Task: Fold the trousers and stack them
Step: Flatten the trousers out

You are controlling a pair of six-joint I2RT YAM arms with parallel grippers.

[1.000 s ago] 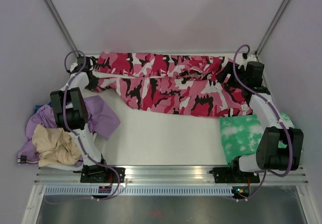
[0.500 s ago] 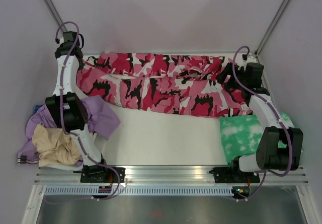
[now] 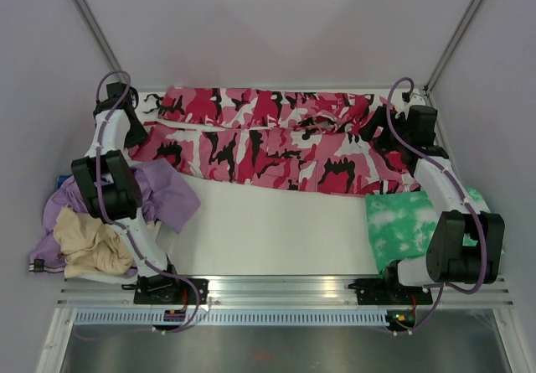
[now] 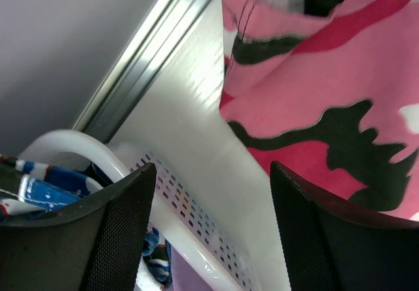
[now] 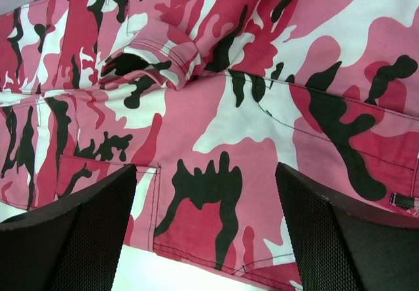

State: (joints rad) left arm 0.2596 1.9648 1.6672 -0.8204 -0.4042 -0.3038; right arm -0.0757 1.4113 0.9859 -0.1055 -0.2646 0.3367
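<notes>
Pink, red, white and black camouflage cloth trousers (image 3: pixel 276 138) lie spread lengthwise along the far edge of the white desk (image 3: pixel 268 230), leg ends at the left, cloth rumpled near mid-length. Left jaws stand open and empty just off the trousers' left end, above bare desk beside a white perforated plastic basket (image 4: pixel 196 222); right jaws stand open over the camouflage cloth at the right end, nothing between them. Nearer the arm bases: green-and-white tie-dye garment (image 3: pixel 402 222) on the right, just beside the trousers' near edge; lilac cloth (image 3: pixel 172 193) and crumpled beige cloth (image 3: pixel 92 243) heaped on the left.
</notes>
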